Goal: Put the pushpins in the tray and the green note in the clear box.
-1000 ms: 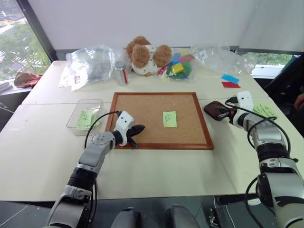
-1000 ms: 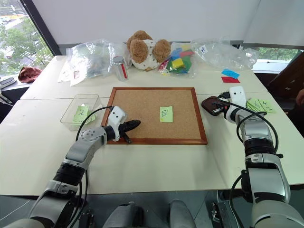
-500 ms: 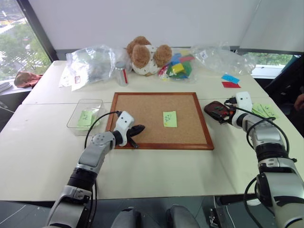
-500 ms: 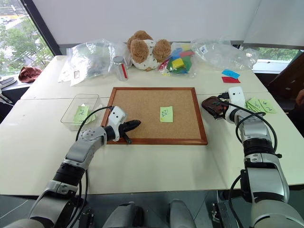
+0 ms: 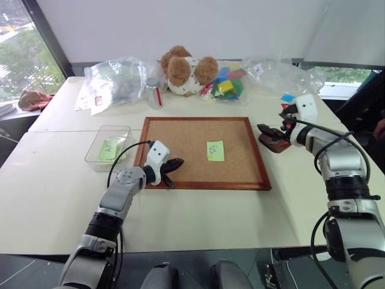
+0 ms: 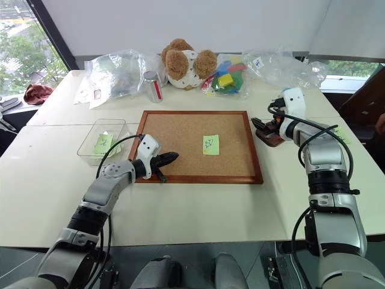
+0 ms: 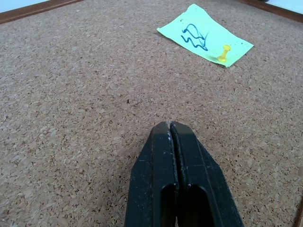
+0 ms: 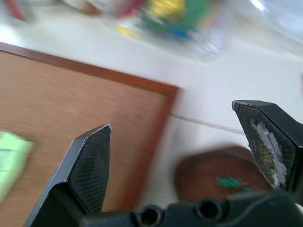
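One corkboard point(image 5: 203, 150), several green notes point(image 5: 215, 150) point(image 5: 108, 149), one yellow pushpin point(image 7: 223, 53), one tray point(image 5: 271, 140), one clear box point(image 5: 96, 158).

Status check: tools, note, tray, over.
Left tool shut, empty, over cork board. Right tool open above tray. Green note pinned by yellow pushpin. Path clear.

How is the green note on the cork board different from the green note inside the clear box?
The green note on the cork board lies flat, fixed by a yellow pushpin. The green note in the clear box lies loose inside the clear box, no pin visible. Both are pale green with dark scribbles.
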You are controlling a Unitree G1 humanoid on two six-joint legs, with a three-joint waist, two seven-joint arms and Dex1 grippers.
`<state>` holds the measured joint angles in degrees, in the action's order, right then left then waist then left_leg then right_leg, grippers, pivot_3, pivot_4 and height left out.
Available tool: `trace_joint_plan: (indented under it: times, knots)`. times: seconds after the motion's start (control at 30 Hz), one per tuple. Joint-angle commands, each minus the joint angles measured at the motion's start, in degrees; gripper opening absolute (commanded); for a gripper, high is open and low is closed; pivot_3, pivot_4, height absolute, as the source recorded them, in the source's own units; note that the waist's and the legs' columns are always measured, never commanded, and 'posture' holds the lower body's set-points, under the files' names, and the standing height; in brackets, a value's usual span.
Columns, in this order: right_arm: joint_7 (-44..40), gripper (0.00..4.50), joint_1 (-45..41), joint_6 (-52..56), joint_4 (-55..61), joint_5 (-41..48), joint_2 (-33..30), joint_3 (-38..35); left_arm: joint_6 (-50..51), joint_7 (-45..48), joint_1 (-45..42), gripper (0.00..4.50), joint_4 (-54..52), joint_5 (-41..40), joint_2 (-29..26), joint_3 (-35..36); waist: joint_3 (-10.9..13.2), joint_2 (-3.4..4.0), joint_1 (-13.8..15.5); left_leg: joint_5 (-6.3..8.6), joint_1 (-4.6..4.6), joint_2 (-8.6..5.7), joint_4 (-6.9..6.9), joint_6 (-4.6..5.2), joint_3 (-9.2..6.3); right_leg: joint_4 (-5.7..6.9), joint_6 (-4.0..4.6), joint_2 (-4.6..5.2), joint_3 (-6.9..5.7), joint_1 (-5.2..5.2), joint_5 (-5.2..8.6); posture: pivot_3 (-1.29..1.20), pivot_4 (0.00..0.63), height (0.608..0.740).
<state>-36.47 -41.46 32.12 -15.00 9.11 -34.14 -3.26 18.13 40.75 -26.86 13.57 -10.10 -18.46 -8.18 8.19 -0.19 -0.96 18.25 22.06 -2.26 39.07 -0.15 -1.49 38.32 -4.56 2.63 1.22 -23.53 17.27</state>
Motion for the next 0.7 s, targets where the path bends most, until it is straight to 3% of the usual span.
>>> trace_joint_plan:
  times: [0.03, 0.23, 0.33, 0.4, 0.7]
  knots:
    - [-0.46, 4.46, 2.39, 5.58, 11.26, 2.99, 4.08, 3.24, 1.73, -0.03, 1.50, 0.00, 2.63, 1.63, -0.16, -1.34, 0.00, 0.00, 0.08, 0.01, 0.00, 0.00, 0.00, 0.01, -0.01, 0.01, 0.00, 0.00, -0.01, 0.00, 0.00, 0.00, 0.150, 0.740]
    - [0.74, 4.46, 6.89, 8.87, 17.78, 2.90, 8.30, 7.65, 1.87, -0.30, 1.62, 0.00, 2.29, 1.57, 0.07, -1.18, 0.00, 0.00, 0.30, -0.03, 0.04, -0.01, 0.03, -0.06, -0.01, -0.05, 0.00, 0.00, -0.01, 0.00, 0.00, 0.00, 0.150, 0.740]
    - [1.54, 3.62, 8.33, 8.27, 16.84, 1.79, 9.30, 9.30, 1.90, -0.36, 2.06, 0.00, 1.90, 1.51, 0.09, -1.18, 0.00, 0.00, 0.23, -0.03, 0.04, -0.01, 0.03, -0.05, -0.01, -0.07, 0.00, 0.00, -0.01, 0.00, 0.00, 0.00, 0.150, 0.740]
    - [1.38, 2.74, 9.21, 7.14, 15.79, 1.03, 9.40, 10.47, 1.92, -0.45, 2.20, 0.00, 1.73, 1.57, 0.15, -1.25, 0.00, 0.00, 0.17, -0.02, 0.01, 0.00, 0.02, -0.04, -0.01, -0.07, 0.00, 0.00, -0.02, 0.02, 0.00, 0.00, 0.150, 0.740]
    - [1.53, 2.74, 9.12, 4.36, 12.69, 0.09, 11.76, 11.94, 1.93, -0.67, 2.12, 0.00, 1.80, 1.52, 0.20, -1.16, 0.00, 0.00, 0.16, -0.02, 0.01, -0.01, 0.02, -0.04, -0.01, -0.07, 0.00, 0.00, -0.02, 0.02, 0.00, 0.00, 0.150, 0.740]
